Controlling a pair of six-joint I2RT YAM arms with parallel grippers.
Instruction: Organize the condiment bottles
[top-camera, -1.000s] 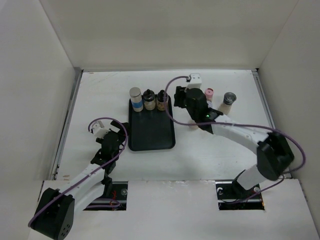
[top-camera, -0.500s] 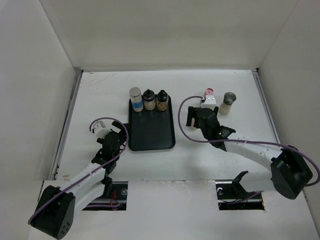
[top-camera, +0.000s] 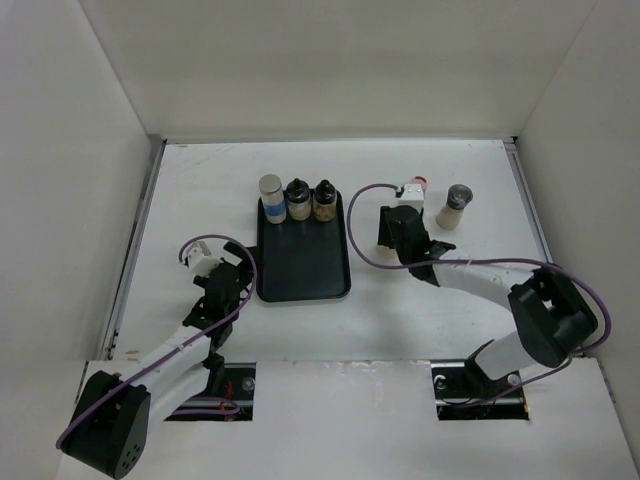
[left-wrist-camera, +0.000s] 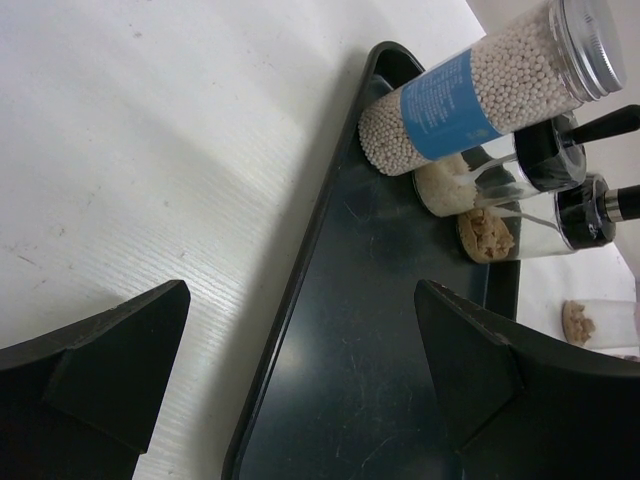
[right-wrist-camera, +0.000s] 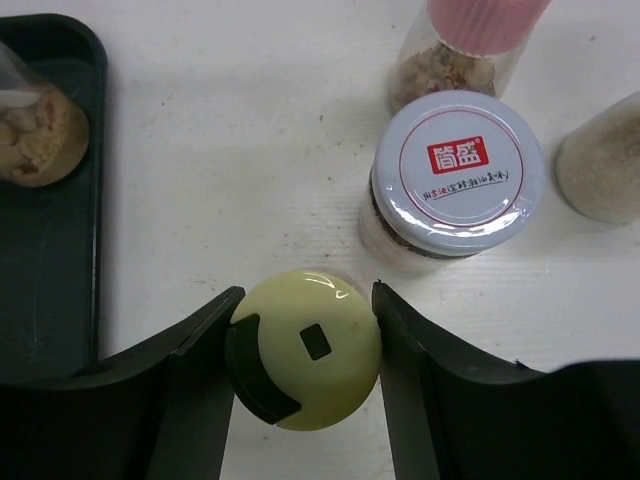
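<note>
Grip: right gripper (right-wrist-camera: 306, 310) pinches yellow-capped bottle (right-wrist-camera: 312, 368) at cap; lift vertically, avoiding adjacent white-lidded jar (right-wrist-camera: 455, 170). Left gripper (left-wrist-camera: 300, 290) spread, empty.

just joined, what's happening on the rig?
Right claw grips the yellow-capped bottle right of the tray. Three bottles stand in a row at the tray's far end. A pink-capped bottle, a white-lidded jar and a grey-capped bottle wait on the table. Left claw hangs open by the tray's left edge.
</note>
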